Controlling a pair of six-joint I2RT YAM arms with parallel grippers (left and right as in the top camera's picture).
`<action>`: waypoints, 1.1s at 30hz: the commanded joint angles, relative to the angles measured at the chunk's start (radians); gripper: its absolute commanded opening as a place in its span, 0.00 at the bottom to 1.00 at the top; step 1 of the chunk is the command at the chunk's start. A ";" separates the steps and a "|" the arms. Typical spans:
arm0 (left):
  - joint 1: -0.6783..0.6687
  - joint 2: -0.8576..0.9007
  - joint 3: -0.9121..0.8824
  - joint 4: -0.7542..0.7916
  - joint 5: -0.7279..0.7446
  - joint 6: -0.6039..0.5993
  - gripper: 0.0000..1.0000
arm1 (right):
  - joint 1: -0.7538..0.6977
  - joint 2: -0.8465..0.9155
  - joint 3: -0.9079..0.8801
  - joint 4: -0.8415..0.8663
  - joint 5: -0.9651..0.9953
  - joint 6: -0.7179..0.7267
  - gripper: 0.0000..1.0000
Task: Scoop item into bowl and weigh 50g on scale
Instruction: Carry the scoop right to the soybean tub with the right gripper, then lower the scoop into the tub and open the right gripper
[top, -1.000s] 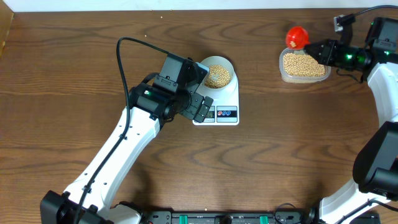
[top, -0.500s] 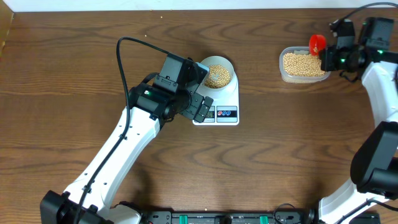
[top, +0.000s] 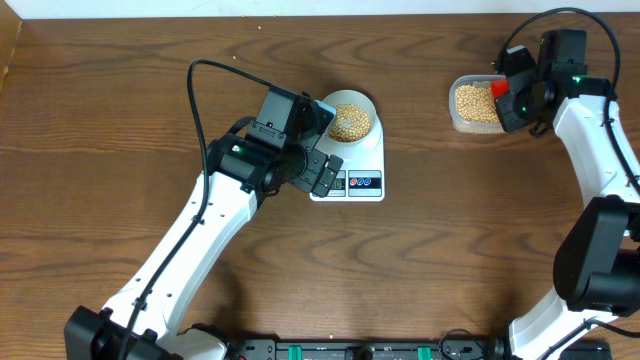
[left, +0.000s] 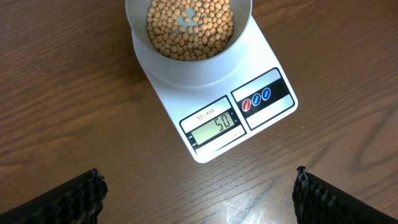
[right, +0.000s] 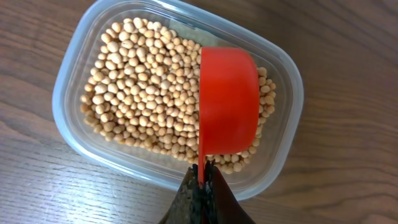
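Fifty showing on the display (left: 217, 129), so, judging by that, target weight met and no further scoop called for. Many beans (left: 189, 28) heaped in the bowl (left: 186, 78), seated on the far end of the scale (left: 264, 62), display edge turned toward the left arm. Just short of that edge, the left gripper (left: 198, 186): jaws wide apart, holding nothing, hovering clear of the scale. By far the nearer arm to bowl and scale.

Well apart to the right, across bare table (top: 430, 250), the clear tub (right: 65, 93) with the spare beans (right: 137, 87). Above it the right gripper (right: 202, 186), pinched tight on the handle of the red scoop (right: 229, 102). Long axis of the scoop running straight out from the jaws over the tub's right part. Cup rolled onto its edge, no beans visible on it. Bowl lying far off to that gripper's left in the overhead view.

Probably left to do: lower the scoop into or beside the tub and let go, keeping away from the scale so as not to disturb the reading.
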 joint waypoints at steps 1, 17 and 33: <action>0.006 0.006 0.001 -0.003 0.002 0.006 0.98 | 0.018 -0.029 0.005 0.010 0.029 0.036 0.01; 0.006 0.006 0.001 -0.003 0.002 0.006 0.98 | 0.021 -0.085 0.001 0.054 -0.127 0.866 0.16; 0.006 0.006 0.001 -0.003 0.002 0.006 0.98 | 0.021 -0.064 -0.005 0.074 -0.010 1.078 0.47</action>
